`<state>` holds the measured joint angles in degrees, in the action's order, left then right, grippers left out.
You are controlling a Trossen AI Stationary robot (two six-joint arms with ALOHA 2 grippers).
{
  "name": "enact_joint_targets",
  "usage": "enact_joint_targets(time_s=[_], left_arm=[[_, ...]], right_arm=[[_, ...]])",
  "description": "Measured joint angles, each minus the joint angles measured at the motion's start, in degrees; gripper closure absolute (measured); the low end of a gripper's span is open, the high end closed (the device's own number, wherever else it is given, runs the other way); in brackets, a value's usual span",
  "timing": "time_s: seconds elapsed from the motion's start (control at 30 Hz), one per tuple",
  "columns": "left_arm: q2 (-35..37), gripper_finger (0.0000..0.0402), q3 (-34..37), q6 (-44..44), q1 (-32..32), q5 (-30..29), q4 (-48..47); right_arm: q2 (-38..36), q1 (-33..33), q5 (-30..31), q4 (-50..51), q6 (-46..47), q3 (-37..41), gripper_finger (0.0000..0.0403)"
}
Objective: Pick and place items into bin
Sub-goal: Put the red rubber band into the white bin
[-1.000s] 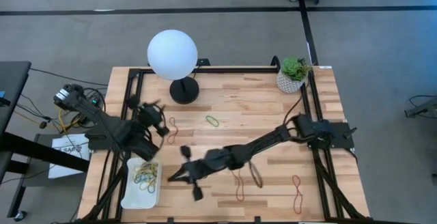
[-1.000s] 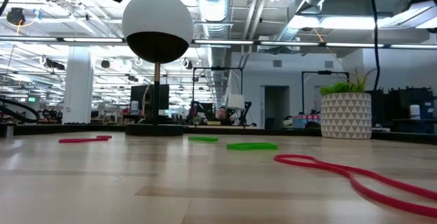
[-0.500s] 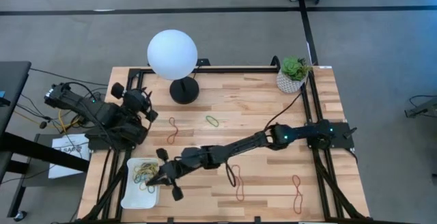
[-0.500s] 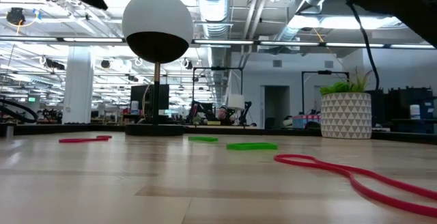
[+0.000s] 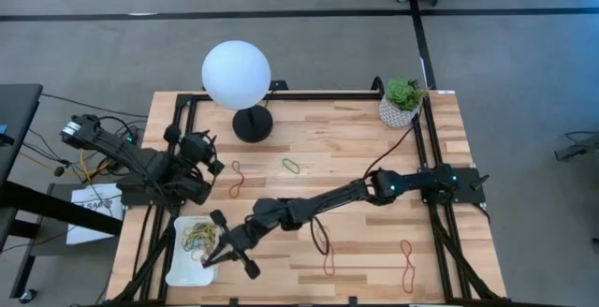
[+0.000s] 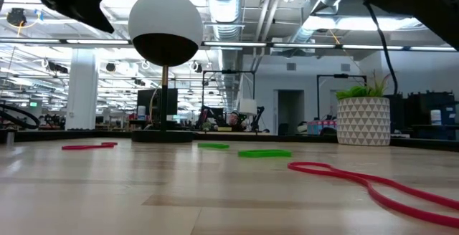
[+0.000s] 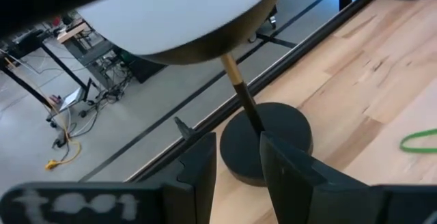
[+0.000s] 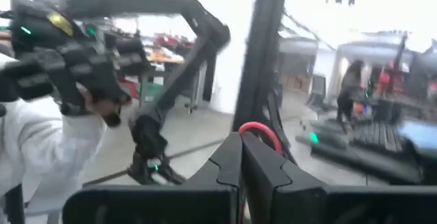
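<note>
Rubber bands (image 5: 198, 239) in several colours, mostly yellow with some green and blue-grey, lie in a small heap inside the white bin (image 5: 176, 268), which sits at the near left corner of the wooden table (image 5: 346, 148). The right gripper (image 5: 217, 255) is stretched far across the table and is at the right edge of the bin. Its fingers (image 8: 235, 157) are pressed together and they pinch a red rubber band (image 8: 260, 130), whose loop stands up between the tips in the right wrist view.

More bands are on the bare wood: a red one (image 5: 235, 178) close to the left arm, a green one (image 5: 293, 166) near the middle, and two more red ones (image 5: 407, 262) toward the near right side. In the low view a red band (image 6: 373, 185) is in front and green ones (image 6: 264, 152) are farther back.

The left gripper (image 5: 204, 150) is raised beside the left edge of the table, well apart from the bin, and points to the black base (image 7: 268, 141) of the white globe lamp (image 5: 236, 74). Its fingers (image 7: 205, 162) stand a little apart with nothing between them. A small plant pot (image 5: 399, 111) is at the far right corner
</note>
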<state>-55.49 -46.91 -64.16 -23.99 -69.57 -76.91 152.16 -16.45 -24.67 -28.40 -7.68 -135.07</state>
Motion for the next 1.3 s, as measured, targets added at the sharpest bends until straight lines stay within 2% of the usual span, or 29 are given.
enact_joint_targets(time_s=[0.2, 0.43, 0.6, 0.7, 0.8, 0.9, 1.03, 1.1, 1.2, 1.3], left_arm=[[0.0, 0.0297, 0.5, 0.0, 0.0, 0.1, 1.0], [0.0, 0.0297, 0.5, -0.3, 0.0, 1.8, 1.6], [0.0, 0.0297, 0.5, 1.5, 0.0, 3.5, 1.5], [0.0, 0.0297, 0.5, 3.5, 0.0, 5.6, 1.4], [0.0, 0.0297, 0.5, 3.8, 0.0, 6.8, 1.4], [0.0, 0.0297, 0.4, 3.9, 0.0, 6.9, 1.4], [0.0, 0.0297, 0.4, 5.8, -0.3, 12.4, 1.4], [0.0, 0.0297, 0.4, 7.3, -1.7, 16.3, 1.4], [0.0, 0.0297, 0.4, 8.3, -4.8, 23.5, 1.6], [0.0, 0.0297, 0.4, 8.9, -9.1, 29.9, 3.9]], right_arm=[[-0.1, 0.3, 0.3, 5.1, 0.1, 0.0, 0.0399], [-0.1, 1.1, 8.5, 19.9, 1.5, 0.1, 0.0401], [-1.0, 0.7, 8.3, 22.9, 1.9, 0.1, 0.0402], [-2.3, 0.7, 9.4, 29.2, 2.1, 0.1, 0.0402], [-4.5, 0.7, 14.4, 37.2, 1.7, 0.1, 0.0402], [-6.5, 0.9, 15.0, 42.6, 0.0, 0.1, 0.0402], [-8.4, 0.8, 15.9, 45.5, -0.8, 0.1, 0.0402], [-9.6, 0.7, 19.2, 47.4, 0.2, 0.1, 0.0402], [-11.6, 0.7, 29.5, 52.8, 4.7, 0.0, 0.0403], [-12.6, 0.9, 38.1, 60.9, 4.8, 0.0, 0.0403]])
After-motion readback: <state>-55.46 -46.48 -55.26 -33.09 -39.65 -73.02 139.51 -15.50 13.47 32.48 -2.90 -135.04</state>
